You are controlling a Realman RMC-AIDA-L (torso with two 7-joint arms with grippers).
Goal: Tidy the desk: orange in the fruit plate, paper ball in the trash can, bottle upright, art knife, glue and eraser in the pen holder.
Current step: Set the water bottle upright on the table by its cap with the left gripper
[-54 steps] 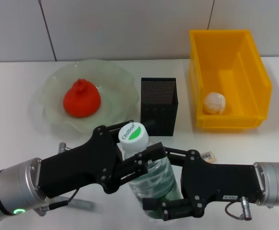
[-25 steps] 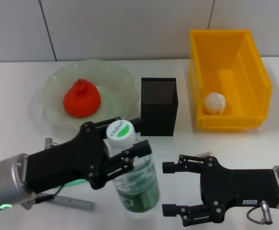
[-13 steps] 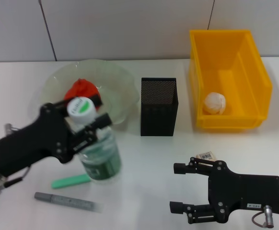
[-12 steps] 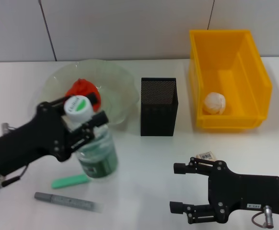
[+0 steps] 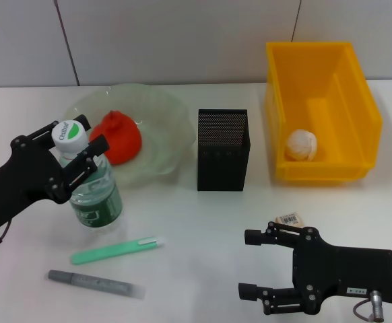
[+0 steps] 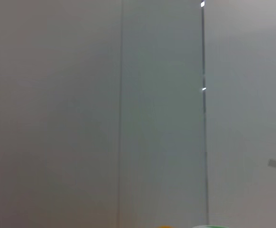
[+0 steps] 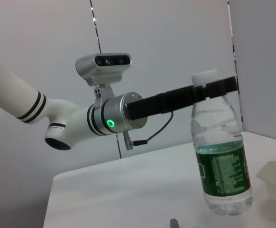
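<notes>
Head view: left end effector [image 5: 75,156] has carried the bottle [image 5: 95,198] leftward, gripping its neck; cap reads "Cestbon". Right end effector [image 5: 256,264] stays wide open.

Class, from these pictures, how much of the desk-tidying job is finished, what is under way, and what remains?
Done: the orange lies in the fruit plate and the paper ball in the yellow bin. Under way: the left gripper carries the bottle upright over the table. Left: the green stick and grey knife lie outside the pen holder. The right gripper waits open.
</notes>
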